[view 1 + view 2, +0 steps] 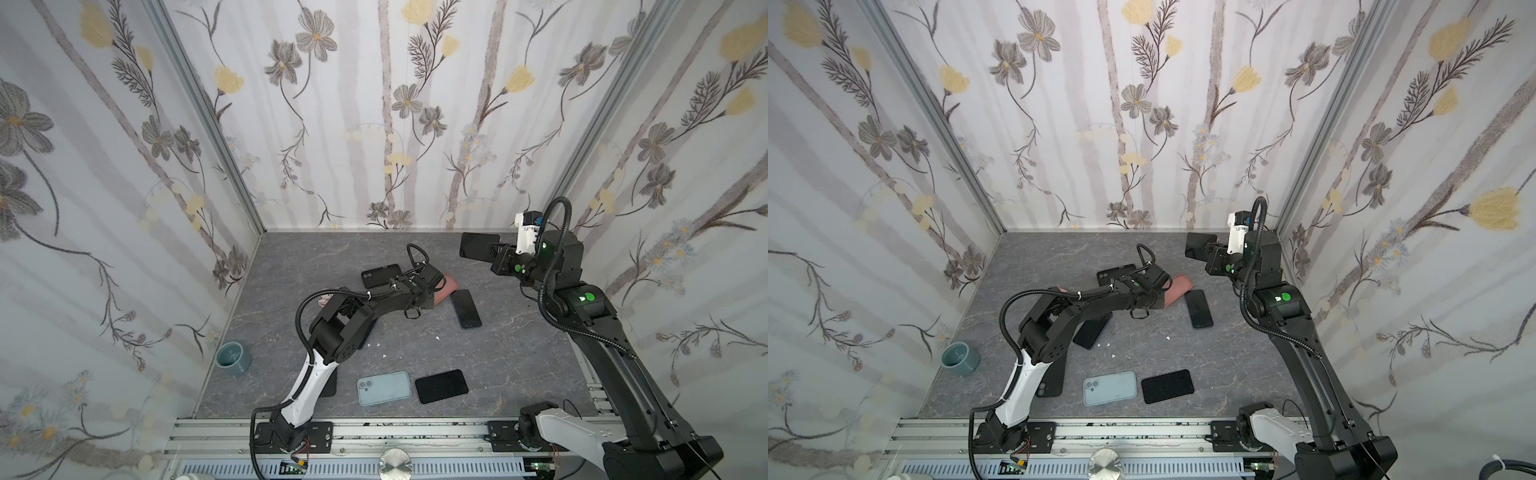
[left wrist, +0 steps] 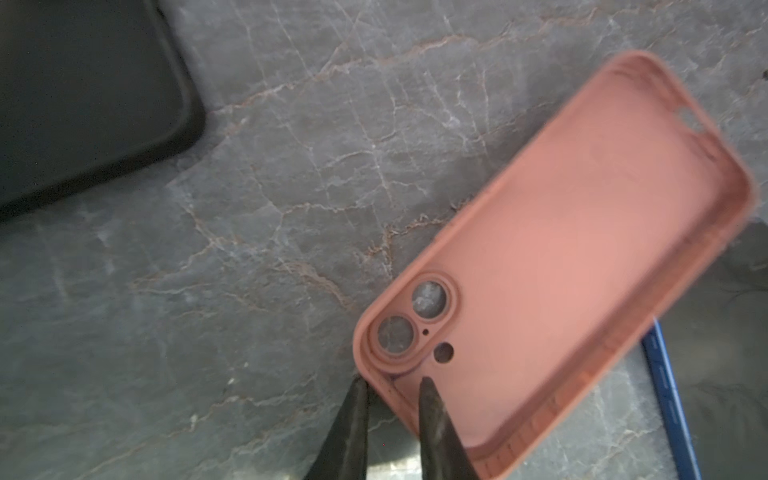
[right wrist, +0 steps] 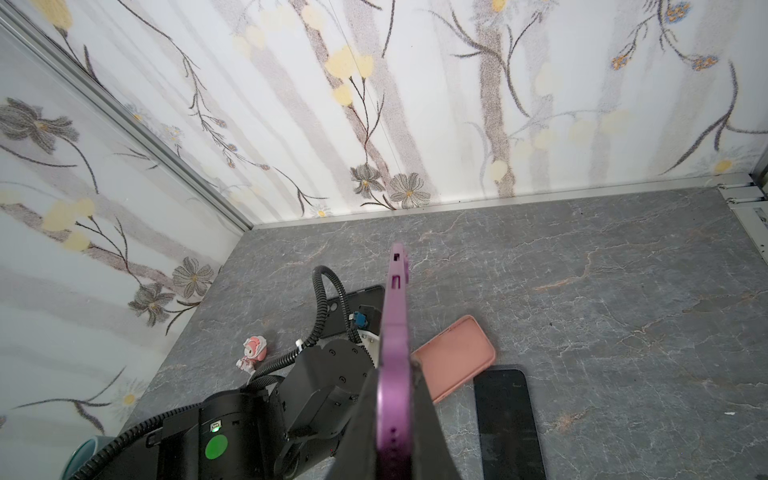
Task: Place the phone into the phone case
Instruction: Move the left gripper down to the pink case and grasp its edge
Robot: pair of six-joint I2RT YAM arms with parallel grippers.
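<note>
Floral walls (image 1: pixel 374 104) surround one pink case (image 2: pixel 561 249), one purple phone (image 3: pixel 395 353).

left jaws are down at the pink case (image 1: pixel 1180 286), tips hidden; the case juts out ahead of them on the tabletop (image 1: pixel 1225 353). just past it lies a black phone (image 1: pixel 1199 308). right jaws, raised, clamp a dark phone (image 1: pixel 1197 246) sticking out ahead.

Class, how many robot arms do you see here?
2. Left arm mid-table, its pincer gripping the pink case's rim; right arm reaching back-right, holding a purple phone.
</note>
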